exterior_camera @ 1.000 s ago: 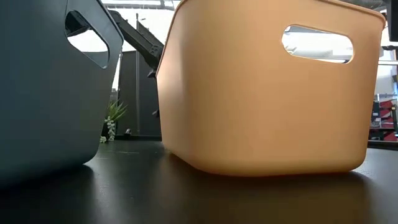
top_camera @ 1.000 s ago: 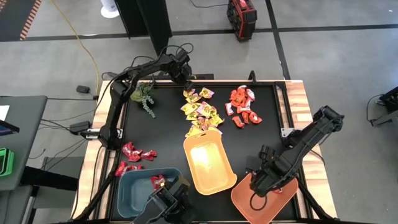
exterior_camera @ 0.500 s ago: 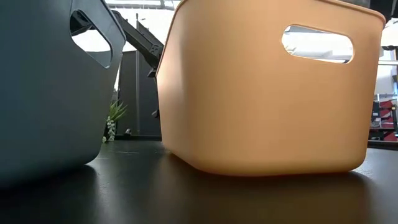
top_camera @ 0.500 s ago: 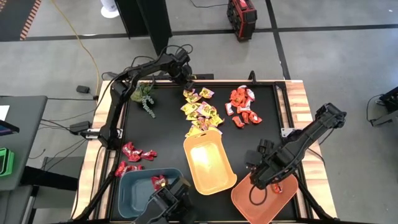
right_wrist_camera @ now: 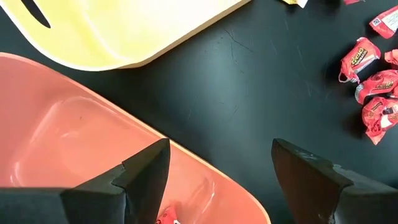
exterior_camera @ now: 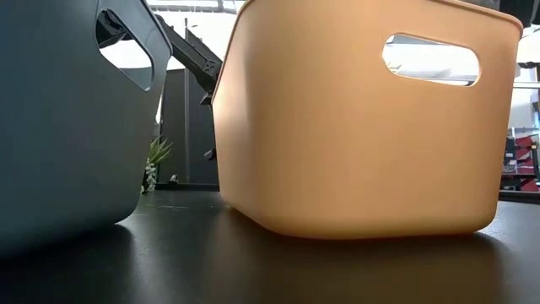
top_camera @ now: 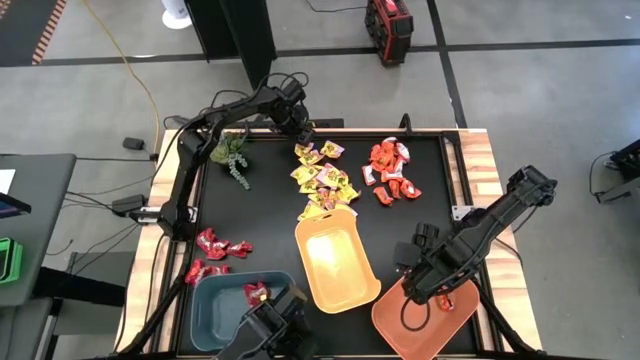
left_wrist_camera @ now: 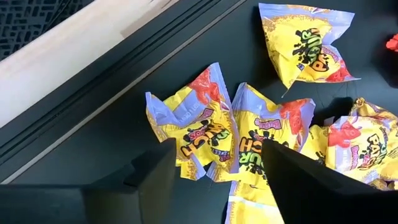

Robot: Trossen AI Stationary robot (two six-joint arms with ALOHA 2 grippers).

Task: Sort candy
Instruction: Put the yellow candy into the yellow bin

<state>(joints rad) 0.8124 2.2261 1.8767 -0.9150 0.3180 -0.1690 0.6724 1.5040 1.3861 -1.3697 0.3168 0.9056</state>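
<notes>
Yellow candy (top_camera: 322, 178) lies in a heap at the far middle of the black table. Orange-red candy (top_camera: 390, 170) is to its right and deep red candy (top_camera: 215, 250) at the near left. My left gripper (top_camera: 303, 133) hangs open over the far end of the yellow heap. Its fingers stand either side of one yellow sweet (left_wrist_camera: 202, 134), which lies flat on the table; I see no touch. My right gripper (top_camera: 428, 290) is open above the orange bin (top_camera: 425, 320), with nothing between its fingers (right_wrist_camera: 146, 171). One red sweet (top_camera: 255, 290) lies in the blue-grey bin (top_camera: 215, 310).
The yellow bin (top_camera: 335, 265) stands at the near middle between the other two bins. A green plant sprig (top_camera: 232, 155) lies at the far left. The table's raised wooden rim (left_wrist_camera: 74, 68) runs close behind the yellow heap. The bins fill the low view (exterior_camera: 363, 127).
</notes>
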